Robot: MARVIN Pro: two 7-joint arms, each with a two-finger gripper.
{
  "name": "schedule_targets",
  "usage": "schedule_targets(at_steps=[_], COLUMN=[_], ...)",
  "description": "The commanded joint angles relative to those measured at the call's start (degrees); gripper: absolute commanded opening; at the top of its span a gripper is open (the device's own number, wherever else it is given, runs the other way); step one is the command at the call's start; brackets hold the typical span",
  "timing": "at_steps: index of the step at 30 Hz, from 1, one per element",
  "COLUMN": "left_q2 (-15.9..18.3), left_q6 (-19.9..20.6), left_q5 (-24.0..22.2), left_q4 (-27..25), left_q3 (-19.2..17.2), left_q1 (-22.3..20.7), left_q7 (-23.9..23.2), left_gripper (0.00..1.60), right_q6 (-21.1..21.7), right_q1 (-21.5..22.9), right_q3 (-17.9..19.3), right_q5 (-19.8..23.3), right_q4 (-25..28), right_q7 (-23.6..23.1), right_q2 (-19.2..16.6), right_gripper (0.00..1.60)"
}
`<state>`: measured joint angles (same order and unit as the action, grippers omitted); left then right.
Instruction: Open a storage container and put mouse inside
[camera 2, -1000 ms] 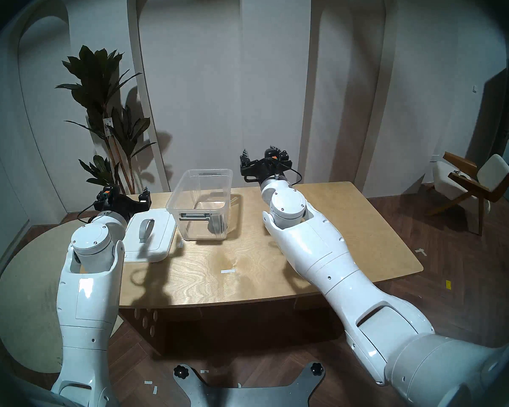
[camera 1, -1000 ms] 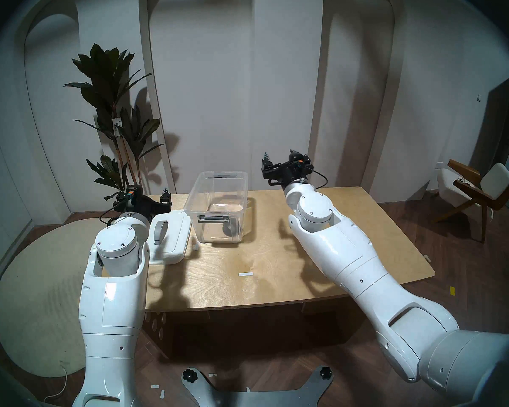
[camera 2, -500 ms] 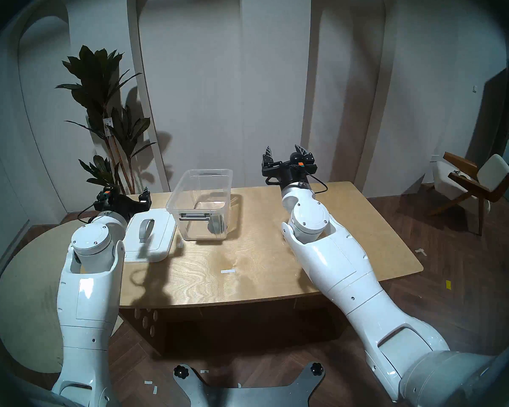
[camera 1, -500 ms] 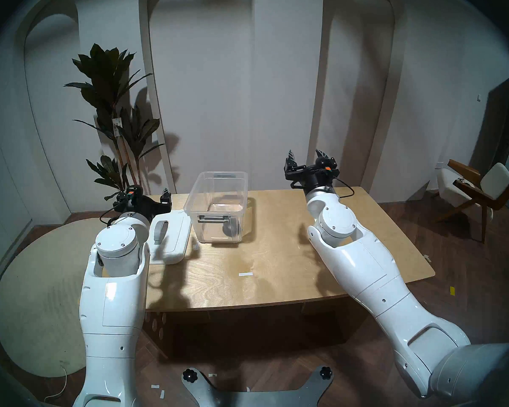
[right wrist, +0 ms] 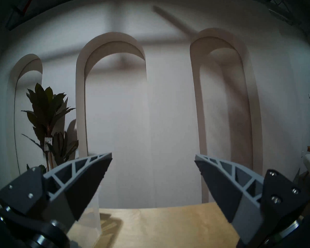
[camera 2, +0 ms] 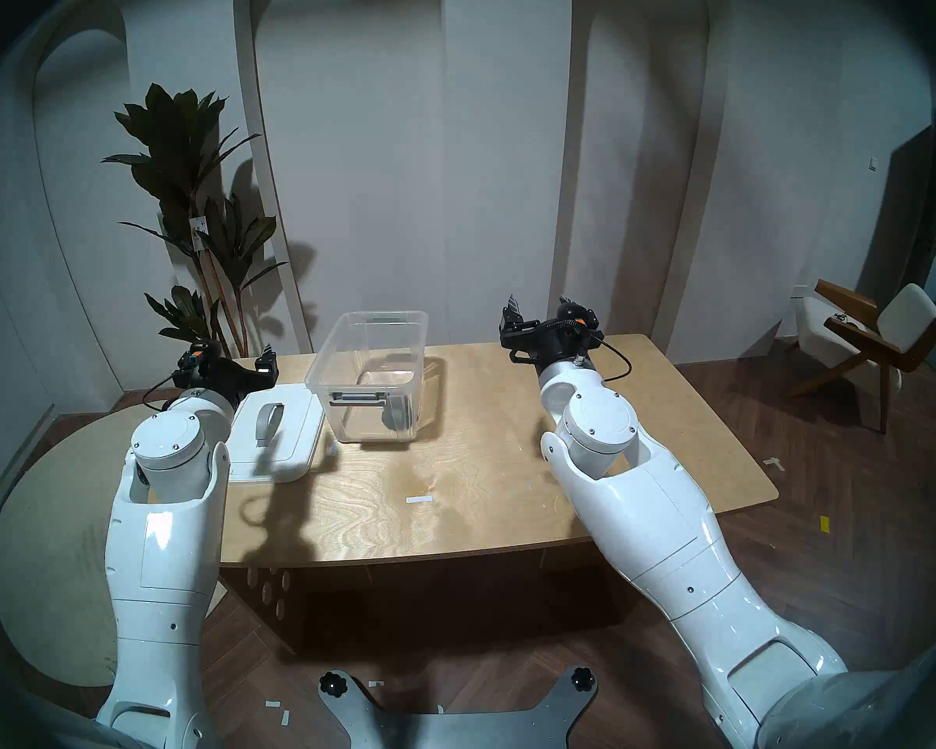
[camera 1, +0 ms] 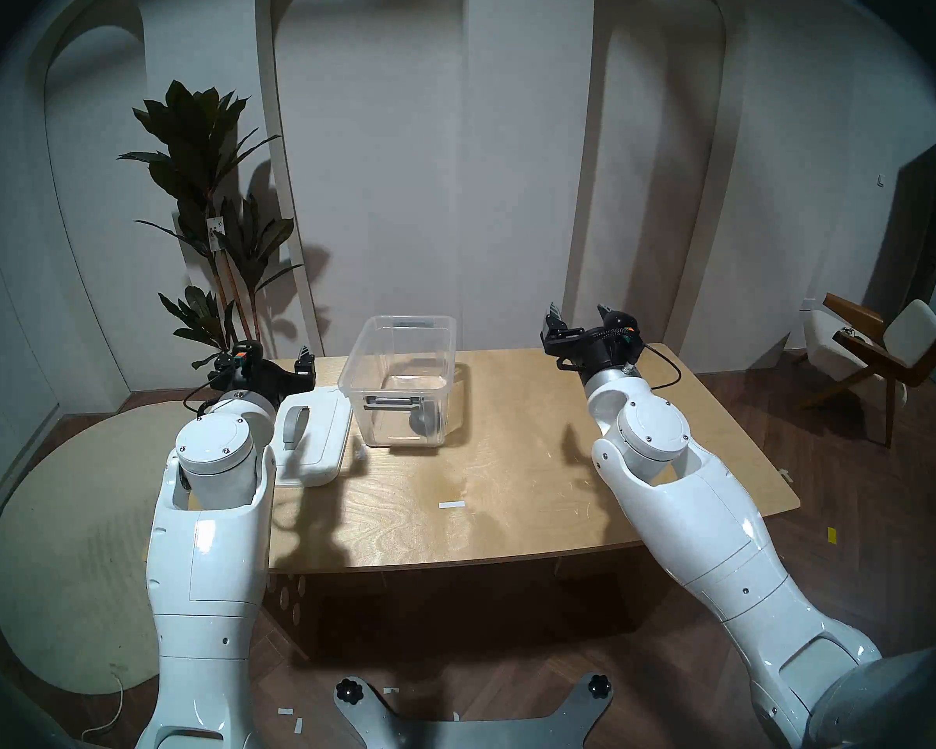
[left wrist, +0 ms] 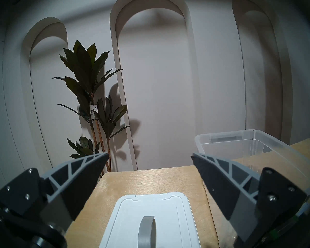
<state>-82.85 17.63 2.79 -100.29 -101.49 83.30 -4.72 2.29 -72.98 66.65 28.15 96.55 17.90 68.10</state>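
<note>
Two end effectors spread wide — both empty.
We see the mouse (camera 1: 421, 421) inside the storage container (camera 1: 399, 375), lid (camera 1: 314, 440) beside it on the counter (camera 1: 487, 494).

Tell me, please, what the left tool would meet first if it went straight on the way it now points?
Nothing close: the left tool points over the far edge of the light wooden table, between the dark-leaved plant and clear plastic tub, probably reaching the white arched wall.

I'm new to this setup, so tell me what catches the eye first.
A clear tub stands open mid-table with a dark mouse inside. Its white lid lies flat beside it, on the left. The left gripper and right gripper hang empty, jaws apart.
</note>
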Motion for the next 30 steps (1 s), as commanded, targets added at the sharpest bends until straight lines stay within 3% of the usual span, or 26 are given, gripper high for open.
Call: schedule_targets(at_steps=[1,10,14,30], left_q2=[0.0,-0.2,-0.2,-0.4], left_q6=[-0.5,-0.5,-0.5,-0.5], left_q5=[-0.1,0.0,0.0,0.2], left_q4=[-1.4,-1.4,-1.4,-1.4], left_q3=[0.1,0.1,0.0,-0.1], left_q1=[-1.1,-1.1,-1.2,-1.2], left_q7=[0.0,-0.1,-0.1,-0.3], left_gripper=[1.60,1.60,1.60,1.60], right_q6=[5.0,3.8,4.2,4.3], right_q1=[0.5,2.3,1.1,0.9], right_q3=[0.1,-0.1,-0.3,0.1], right_q5=[0.4,-0.1,0.1,-0.2], right_q4=[3.4,-0.9,1.3,1.4], right_q7=[-0.2,-1.0,-2.3,-2.8], right_q2=[-2.1,-1.1,-1.8,-1.6], right_gripper=[1.60,1.60,1.60,1.60])
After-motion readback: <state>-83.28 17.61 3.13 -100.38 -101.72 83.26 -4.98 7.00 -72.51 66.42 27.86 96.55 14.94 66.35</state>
